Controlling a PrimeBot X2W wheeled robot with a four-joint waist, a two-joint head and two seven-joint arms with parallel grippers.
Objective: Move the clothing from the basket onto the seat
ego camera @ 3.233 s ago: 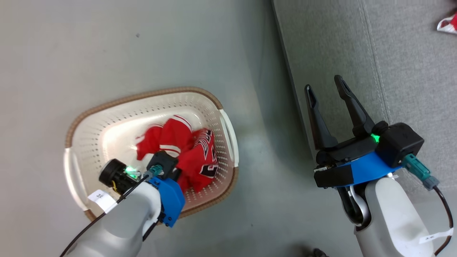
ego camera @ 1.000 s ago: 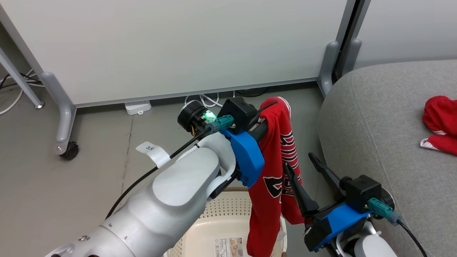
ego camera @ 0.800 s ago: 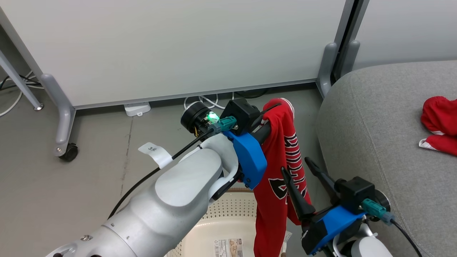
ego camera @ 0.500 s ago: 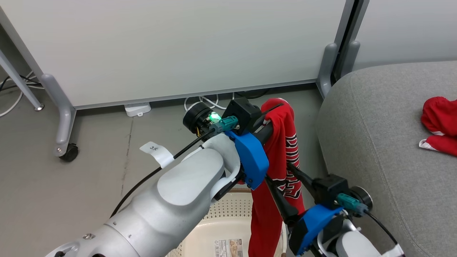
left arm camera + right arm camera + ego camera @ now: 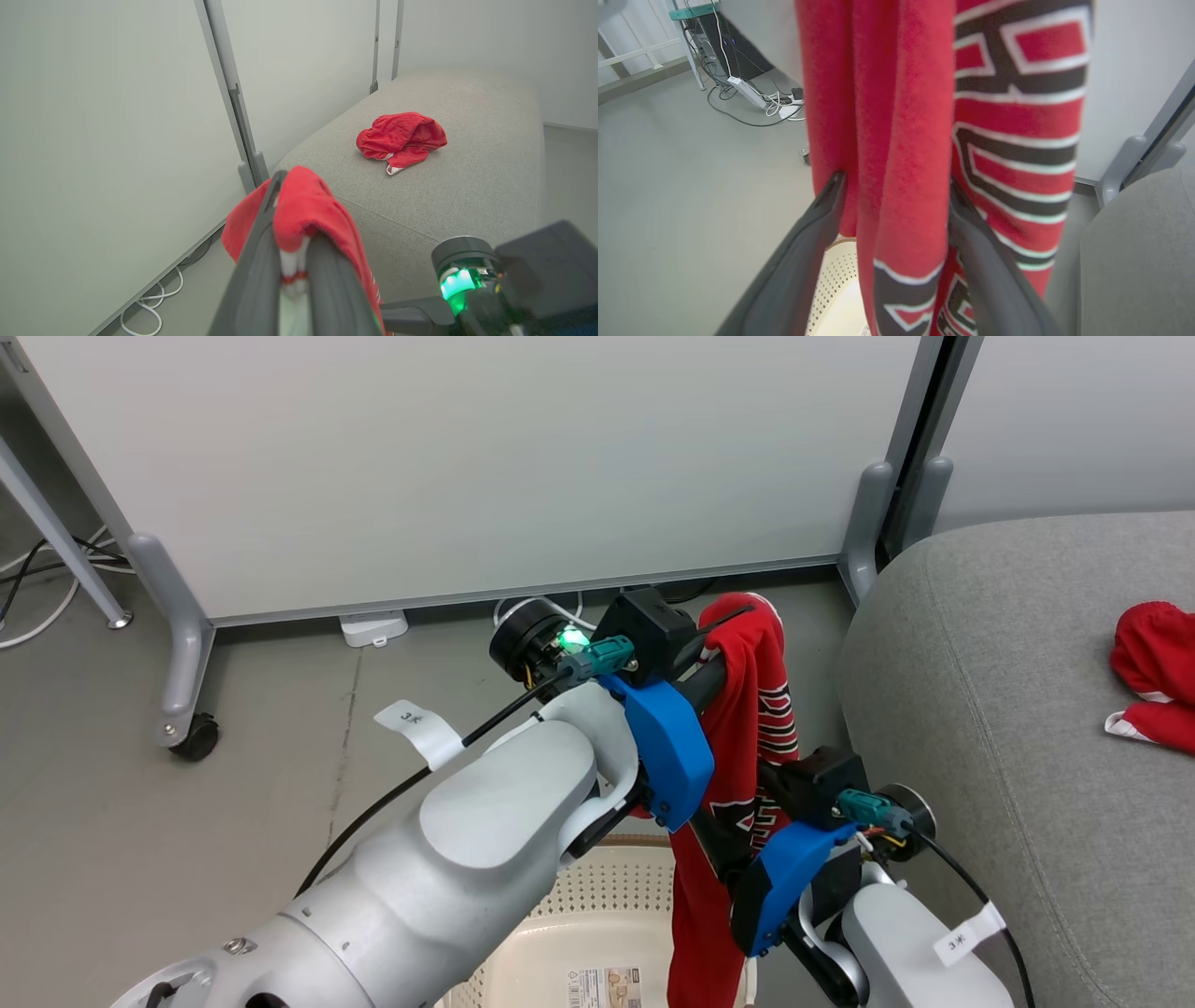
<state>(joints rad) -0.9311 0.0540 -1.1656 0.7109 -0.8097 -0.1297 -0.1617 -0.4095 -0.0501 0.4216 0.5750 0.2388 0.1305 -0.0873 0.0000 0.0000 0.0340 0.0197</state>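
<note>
Two pincers now work on one jersey. My left pincer (image 5: 724,639) is pressed together on the top fold of the red jersey (image 5: 761,695), which hangs down from it toward the basket (image 5: 597,896) below. In the last second my right pincer (image 5: 896,184) has swung in from beside the cloth. It now stands spread wide with the hanging jersey between its fingers, not closed on it.

A few seconds ago the left pincer was down in the basket, so I judge the lift done. A second grip looks likely before the carry to the sofa (image 5: 980,709), just beyond the right pincer. Another red garment (image 5: 402,135) already lies on the sofa, well ahead of the left pincer.

Dark block letters outlined in white run down the jersey, but folds break the word and I cannot read it. The left forearm tag (image 5: 417,726) and the right forearm tag (image 5: 966,933) each begin with "3"; the rest is unclear. The sticker (image 5: 602,987) in the basket is too small to read.
</note>
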